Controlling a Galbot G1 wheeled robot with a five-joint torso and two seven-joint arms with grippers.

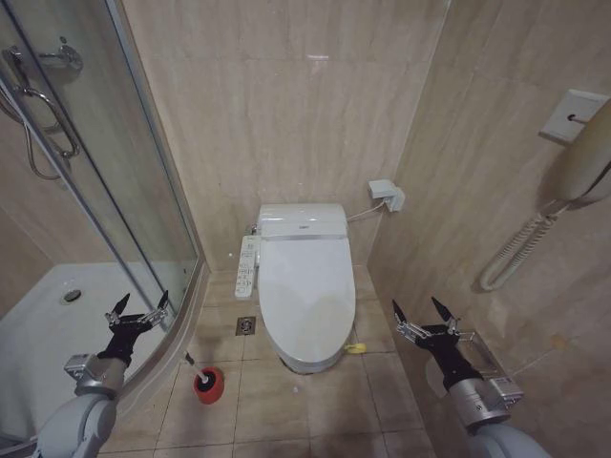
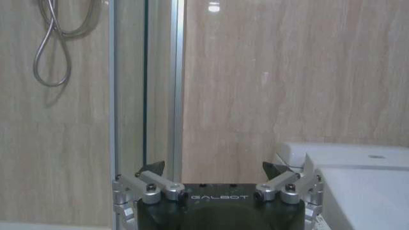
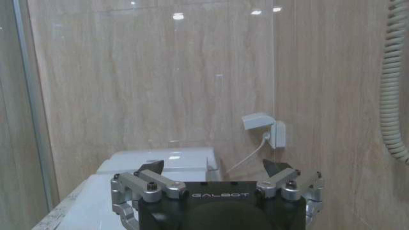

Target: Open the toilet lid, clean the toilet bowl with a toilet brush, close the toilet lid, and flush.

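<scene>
Head view gives us the toilet lid (image 1: 307, 286) shut, so the toilet bowl beneath stays hidden from us. We see the left gripper (image 1: 139, 310) raised by the shower glass (image 1: 115, 191), fingers spread and empty; the right gripper (image 1: 424, 315) is held up by the right wall, also spread and empty. The toilet brush (image 1: 206, 382) stands on the floor left of the toilet, just right of our left arm.

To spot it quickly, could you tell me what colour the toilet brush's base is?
Red, on the toilet brush; the head view shows it best.
</scene>
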